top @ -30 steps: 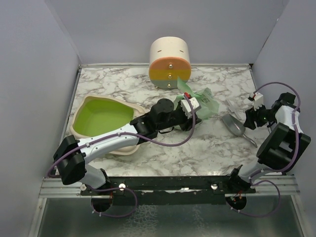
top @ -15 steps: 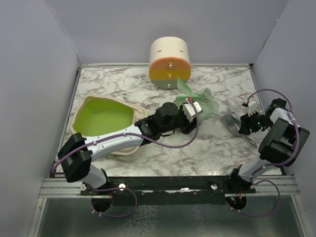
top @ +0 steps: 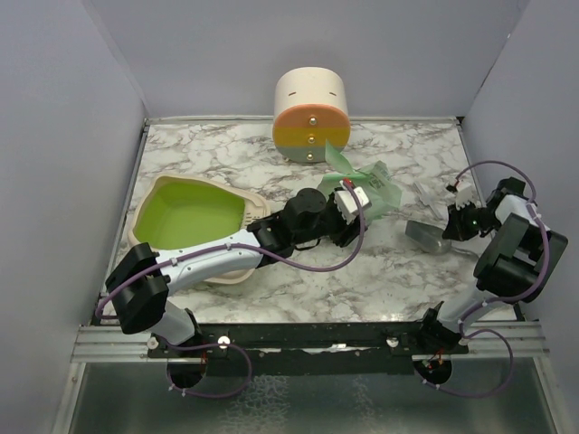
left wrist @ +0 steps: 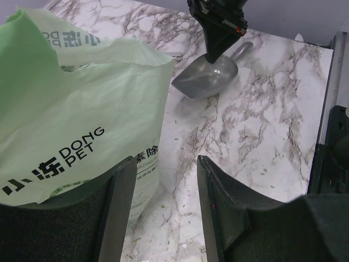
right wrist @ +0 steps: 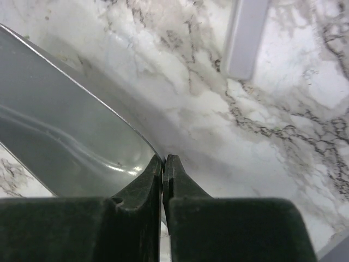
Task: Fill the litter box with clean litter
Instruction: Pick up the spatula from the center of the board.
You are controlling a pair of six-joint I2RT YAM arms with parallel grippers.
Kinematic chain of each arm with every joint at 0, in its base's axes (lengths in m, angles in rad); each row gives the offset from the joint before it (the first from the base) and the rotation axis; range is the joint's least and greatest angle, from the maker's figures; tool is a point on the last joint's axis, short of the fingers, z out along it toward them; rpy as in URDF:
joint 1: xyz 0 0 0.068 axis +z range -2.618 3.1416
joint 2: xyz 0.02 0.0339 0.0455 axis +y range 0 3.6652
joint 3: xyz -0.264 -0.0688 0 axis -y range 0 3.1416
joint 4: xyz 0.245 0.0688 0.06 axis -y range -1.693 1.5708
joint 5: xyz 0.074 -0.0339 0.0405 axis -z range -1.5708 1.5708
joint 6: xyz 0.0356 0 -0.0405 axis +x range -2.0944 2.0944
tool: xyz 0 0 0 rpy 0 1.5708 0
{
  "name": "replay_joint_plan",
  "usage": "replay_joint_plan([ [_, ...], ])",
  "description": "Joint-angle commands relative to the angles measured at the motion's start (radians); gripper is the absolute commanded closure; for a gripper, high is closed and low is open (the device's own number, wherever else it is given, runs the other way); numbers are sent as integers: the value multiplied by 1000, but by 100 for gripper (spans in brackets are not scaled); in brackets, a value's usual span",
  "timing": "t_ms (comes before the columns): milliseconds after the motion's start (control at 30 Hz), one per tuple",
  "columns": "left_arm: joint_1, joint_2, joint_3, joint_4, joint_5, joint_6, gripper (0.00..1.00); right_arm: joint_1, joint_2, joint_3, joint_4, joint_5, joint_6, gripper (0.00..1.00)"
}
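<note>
The litter box (top: 137, 237), cream with a lime-green inside, lies at the left of the table. A mint-green bag with dark print (top: 378, 188) (left wrist: 82, 109) lies mid-table; the clean litter is hidden inside it. My left gripper (top: 355, 204) (left wrist: 166, 164) is open at the bag's lower edge, with the left finger in front of the bag and bare marble showing in the gap. My right gripper (top: 454, 226) (right wrist: 163, 158) is shut on the thin rim of the grey metal scoop (top: 423, 232) (left wrist: 210, 76) (right wrist: 60, 142).
A cream cylinder with orange, yellow and teal bands (top: 310, 113) stands at the back centre. Grey walls close in the marble table on three sides. A black rail runs along the near edge. Small specks lie scattered on the marble by the bag.
My right gripper dropped toward the scoop and shut on its rim; the scoop tipped and shifted slightly. My left arm dipped slightly, then held still.
</note>
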Motion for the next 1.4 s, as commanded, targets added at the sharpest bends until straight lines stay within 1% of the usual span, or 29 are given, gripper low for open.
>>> replay_joint_plan([
  [0,-11,-32,2,19,-22,-9,48,4,-69,58,-4,-49,71,99],
  [267,-11,-37,20,10,-30,-40,48,3,-170,242,-232,-233,97,99],
  [367,-11,-39,22,26,-84,-73,42,3,-212,329,-300,-287,108,99],
  [433,-10,-48,27,42,-120,-80,38,3,-232,402,-353,-325,108,99],
  [467,-10,-53,34,49,-135,-72,37,3,-239,439,-376,-342,108,99],
  [567,-10,-66,104,32,-151,-28,31,11,-254,551,-449,-395,106,99],
  [633,-10,-64,166,2,-149,6,30,26,-260,619,-496,-418,105,99],
  [700,-10,-61,228,-25,-130,29,25,50,-268,674,-515,-422,119,99],
  [733,-9,-60,255,-39,-118,48,17,66,-273,697,-513,-418,133,99],
  [767,-10,-59,293,-61,-102,68,13,81,-278,720,-508,-415,146,99],
  [800,-11,-58,329,-81,-98,87,11,98,-281,741,-500,-413,165,99],
  [900,-6,-50,461,-152,-113,144,1,159,-265,827,-501,-406,219,99],
  [1000,0,-38,604,-226,-119,158,1,212,-237,919,-513,-419,267,99],
  [1100,4,-38,677,-271,-120,152,1,255,-223,978,-504,-423,328,99],
  [1133,8,-41,684,-279,-120,140,2,266,-222,989,-499,-427,341,99],
  [1233,27,-49,686,-301,-101,93,18,298,-231,1005,-480,-436,378,99],
  [1267,30,-47,683,-310,-95,81,20,307,-237,1005,-474,-435,386,99],
  [1300,32,-44,680,-321,-96,70,21,313,-241,1005,-474,-436,386,99],
  [1367,35,-30,674,-337,-93,55,16,319,-253,1000,-479,-430,377,99],
])
